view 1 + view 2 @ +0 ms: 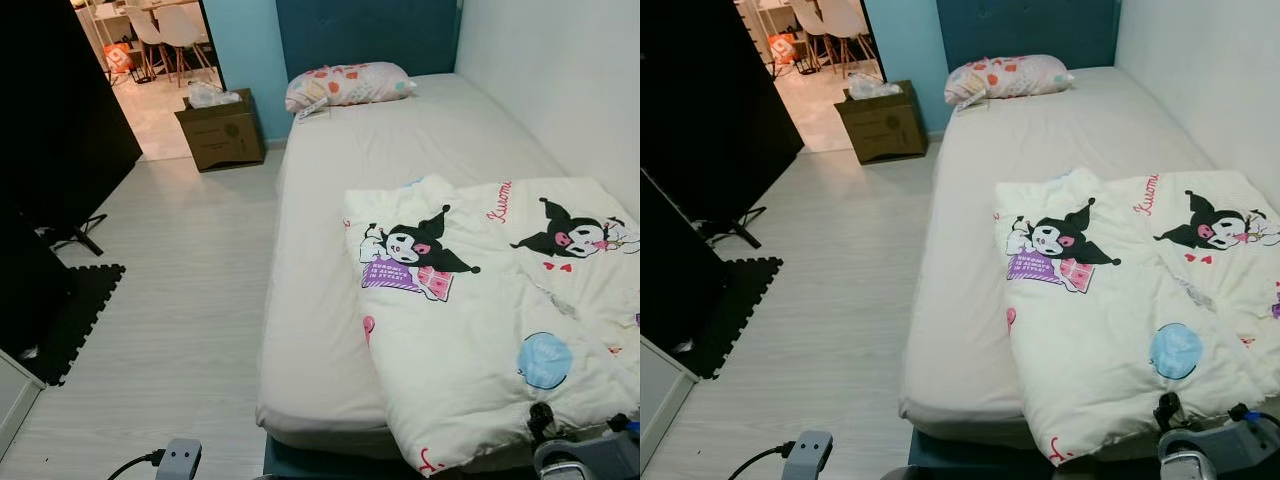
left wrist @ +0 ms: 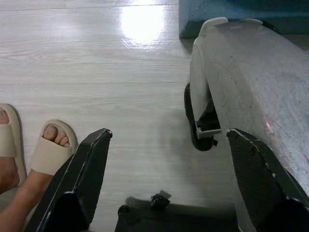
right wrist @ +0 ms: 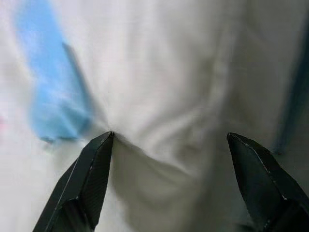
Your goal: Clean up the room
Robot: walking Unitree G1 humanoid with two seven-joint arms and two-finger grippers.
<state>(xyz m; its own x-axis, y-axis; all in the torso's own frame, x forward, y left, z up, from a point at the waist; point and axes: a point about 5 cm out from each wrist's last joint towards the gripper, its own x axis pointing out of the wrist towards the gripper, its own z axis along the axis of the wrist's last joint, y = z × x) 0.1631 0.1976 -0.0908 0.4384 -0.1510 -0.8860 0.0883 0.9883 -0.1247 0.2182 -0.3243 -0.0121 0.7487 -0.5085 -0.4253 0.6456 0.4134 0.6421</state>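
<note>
Bed: the mattress [image 1: 330, 260] runs along the right-hand wall, with a pillow [image 1: 348, 84] at the far end by the blue headboard.
Blanket: a white cartoon-print blanket [image 1: 470, 330] lies folded over on the near right part of the bed, its lower edge hanging just over the near end.
Right gripper: the right gripper [image 3: 169, 159] is spread wide with its fingers [image 3: 94, 169] against the blanket cloth near a blue spot; nothing is pinched between them yet.
Left gripper: the left gripper [image 2: 166, 159] hangs low beside the robot's own leg, spread wide and empty, over the pale wood floor [image 1: 180, 300].
Person: sandalled feet [image 2: 48, 150] stand on the floor close to that arm.
How it will handle: soft, limp and light by the look of it, bulky rather than heavy; it will sag and drag, not lift as one piece.
Where to hold: I would say a bunched fold at the near edge or a corner, pinched deep, since a flat patch would likely slip out.
Elsewhere: a cardboard box [image 1: 220, 128] stands by the doorway.
</note>
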